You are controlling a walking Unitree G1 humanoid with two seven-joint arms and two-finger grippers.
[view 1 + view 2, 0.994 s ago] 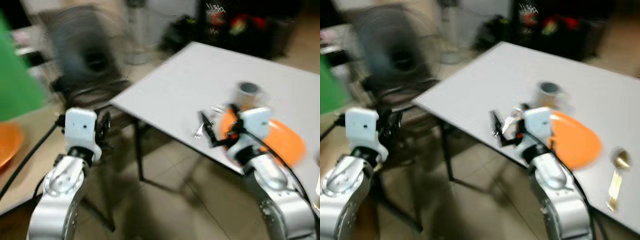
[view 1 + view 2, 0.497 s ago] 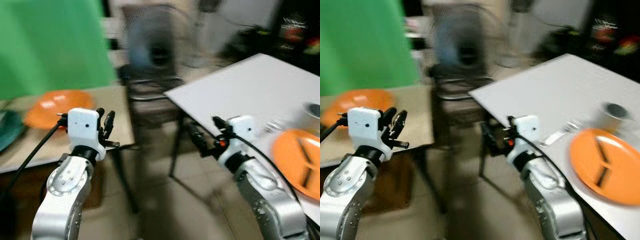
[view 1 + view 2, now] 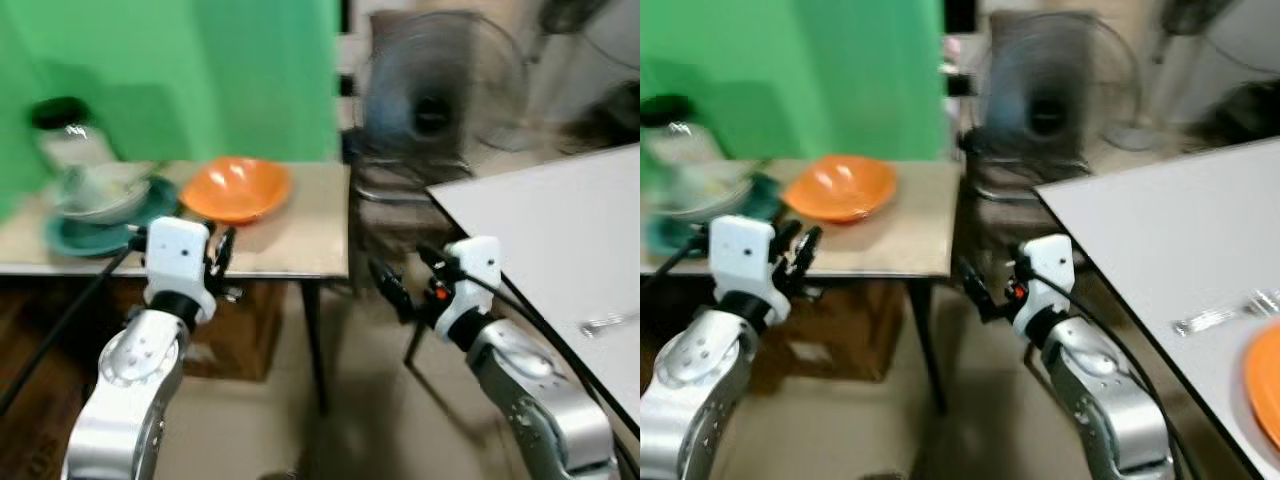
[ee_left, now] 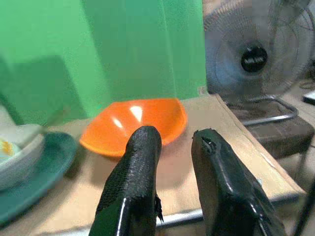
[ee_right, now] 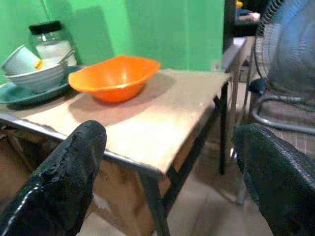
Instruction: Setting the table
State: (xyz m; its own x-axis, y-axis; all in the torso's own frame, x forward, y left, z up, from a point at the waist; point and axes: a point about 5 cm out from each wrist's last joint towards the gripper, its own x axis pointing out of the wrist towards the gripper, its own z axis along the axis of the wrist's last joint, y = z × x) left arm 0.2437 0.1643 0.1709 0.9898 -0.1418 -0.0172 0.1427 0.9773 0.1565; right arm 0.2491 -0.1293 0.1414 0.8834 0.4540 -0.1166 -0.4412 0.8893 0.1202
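Orange bowl [image 3: 236,188] on beige side table [image 3: 300,250], near back edge, ahead of left gripper [image 3: 216,258]; left arm nearer. Left fingers apart w/ small gap, empty. Right gripper [image 3: 973,288] spread wide, empty. Right wrist cam adds jar [image 5: 51,41] & stacked bowls on teal plate [image 5: 19,91]; head cam adds fork [image 3: 607,322] on white table [image 3: 560,230].

A small tan side table [image 5: 162,123] stands before a green backdrop, and near its middle sits an orange bowl [image 5: 114,77]. Just beside the bowl, away from the fan, a teal plate [image 5: 22,92] holds stacked pale bowls [image 5: 33,73], with a black-lidded glass jar [image 5: 50,43] behind. Beyond the fan from the bowl, a white table [image 3: 1170,240] carries a fork [image 3: 1225,314] and an orange plate [image 3: 1265,382] at its near edge
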